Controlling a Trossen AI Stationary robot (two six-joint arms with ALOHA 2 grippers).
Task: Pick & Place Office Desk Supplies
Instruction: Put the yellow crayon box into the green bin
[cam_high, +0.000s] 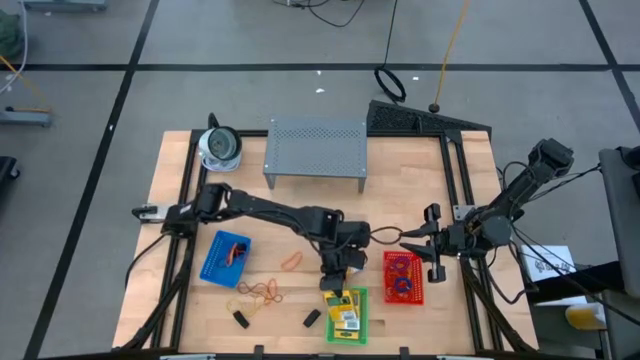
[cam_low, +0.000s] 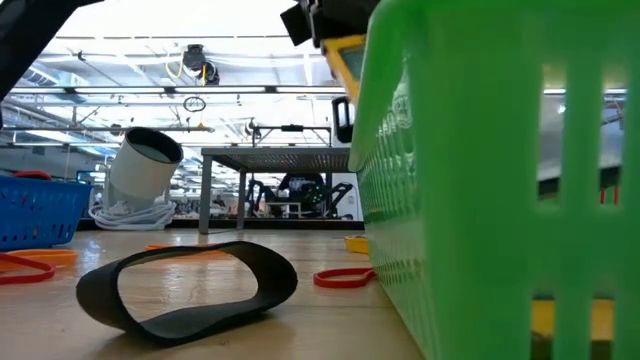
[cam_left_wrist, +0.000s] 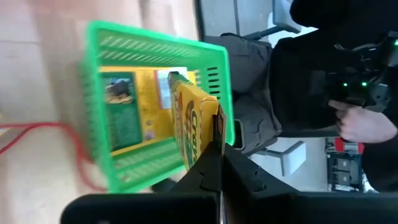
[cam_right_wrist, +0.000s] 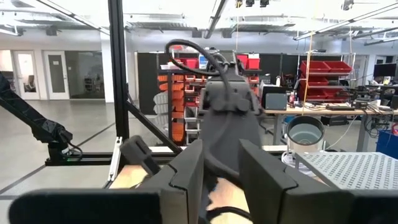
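A crayon box (cam_left_wrist: 191, 127) is held clenched in the left gripper (cam_left_wrist: 219, 140) just above the green basket (cam_left_wrist: 99, 106) and, if released tilted, could be caught on the rim, while the right gripper (cam_high: 432, 243) is kept partly open well above the table.

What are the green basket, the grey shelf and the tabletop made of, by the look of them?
The green basket looks like moulded plastic: glossy, with slotted walls. The grey shelf looks like painted sheet metal, matte and punched with rows of small holes. The tabletop looks like pale wood, with plank lines showing, smooth and probably sealed.
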